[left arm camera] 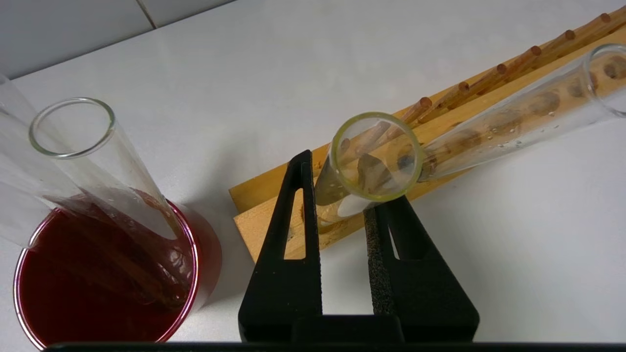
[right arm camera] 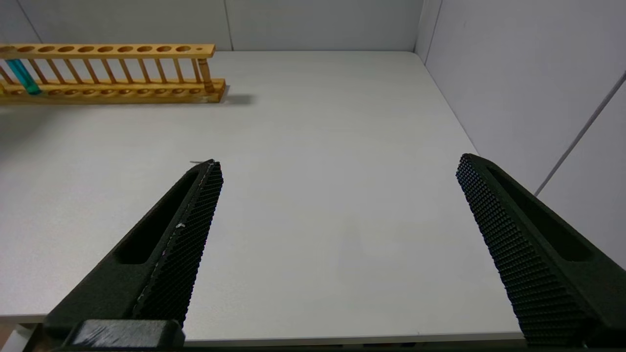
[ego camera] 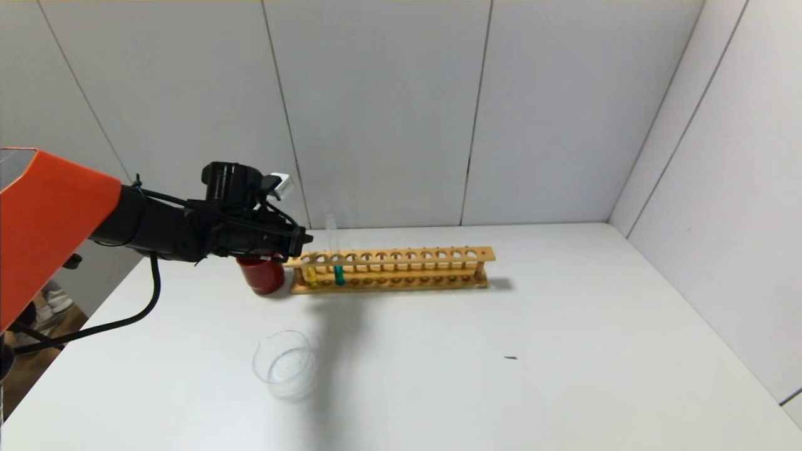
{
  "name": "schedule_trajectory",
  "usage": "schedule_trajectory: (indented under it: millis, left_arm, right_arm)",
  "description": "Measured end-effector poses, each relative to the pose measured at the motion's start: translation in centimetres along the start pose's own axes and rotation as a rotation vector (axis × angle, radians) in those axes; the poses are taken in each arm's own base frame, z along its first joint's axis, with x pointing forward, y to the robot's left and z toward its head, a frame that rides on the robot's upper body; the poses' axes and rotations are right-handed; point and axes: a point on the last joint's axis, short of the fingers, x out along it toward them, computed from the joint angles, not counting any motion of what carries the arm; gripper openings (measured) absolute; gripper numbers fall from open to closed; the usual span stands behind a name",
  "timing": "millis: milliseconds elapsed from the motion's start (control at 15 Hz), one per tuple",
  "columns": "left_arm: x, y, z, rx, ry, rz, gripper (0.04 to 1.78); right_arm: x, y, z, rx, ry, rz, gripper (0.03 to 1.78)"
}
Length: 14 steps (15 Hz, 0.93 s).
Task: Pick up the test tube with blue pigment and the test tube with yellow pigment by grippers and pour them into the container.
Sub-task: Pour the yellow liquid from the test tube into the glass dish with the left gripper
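Left gripper (left arm camera: 342,193), fingers narrowed around the yellow-pigment test tube near its rim while it stood in the wooden rack (ego camera: 391,269), blue-pigment tube (ego camera: 338,272) just beyond, container (ego camera: 285,363) nearer the robot, unfilled; right gripper (right arm camera: 337,195) idle, spread wide.

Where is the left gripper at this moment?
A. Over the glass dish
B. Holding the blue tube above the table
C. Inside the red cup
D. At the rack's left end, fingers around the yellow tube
D. In the left wrist view the left gripper has its fingers on either side of the yellow tube, which stands in the rack.
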Motion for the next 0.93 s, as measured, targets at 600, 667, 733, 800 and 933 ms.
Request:
schedule_trajectory:
  millis: [600,667,733,800,933]
  left_arm:
    - [-9.3,-1.9,7.7,0.069,-0.239,0.061,0.31]
    - [-10.8,-2.3,8.4,0.078,-0.27,0.065,0.31]
    - [-12.4,-2.7,9.1,0.087,-0.3,0.067,0.31]
    - [-13.8,-3.1,9.3,0.095,-0.323,0.072,0.31]
    - [-15.8,-3.7,8.5,0.124,-0.323,0.108,0.31]
  right_arm:
    - [0.0,0.0,0.0,0.0,0.0,0.0,1.75]
    - [0.0,0.0,0.0,0.0,0.0,0.0,1.75]
    - [0.0,0.0,0.0,0.0,0.0,0.0,1.75]
    - [0.0,0.0,0.0,0.0,0.0,0.0,1.75]
    - [0.0,0.0,0.0,0.0,0.0,0.0,1.75]
